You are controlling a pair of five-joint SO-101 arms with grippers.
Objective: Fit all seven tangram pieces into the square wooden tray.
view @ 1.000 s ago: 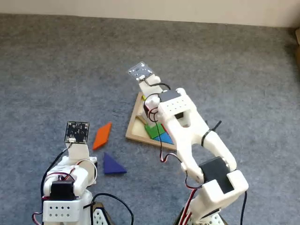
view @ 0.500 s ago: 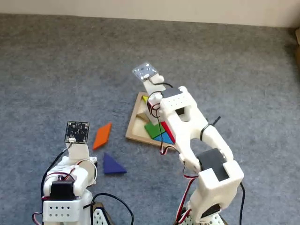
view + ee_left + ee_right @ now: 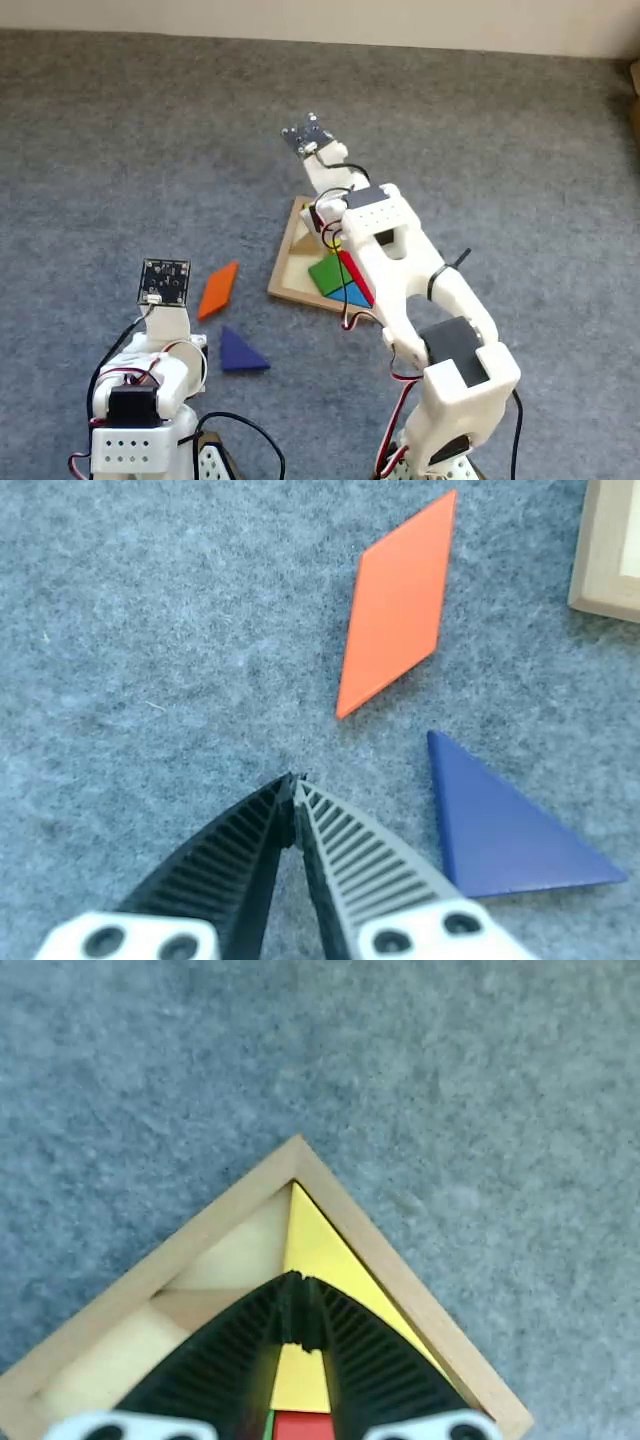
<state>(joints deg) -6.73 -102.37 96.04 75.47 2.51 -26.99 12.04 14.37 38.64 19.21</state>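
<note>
We are finding the right arm [image 3: 385, 250] stretched over the wooden tray [image 3: 282, 250], blocking approach from the tray's near and right sides. Left of the tray, the orange parallelogram [image 3: 218, 289] and the blue triangle [image 3: 240, 352] are occupying the carpet [image 3: 150, 130]. A bare strip is separating them from the tray. Beyond the tray, open carpet is allowing passage.
</note>
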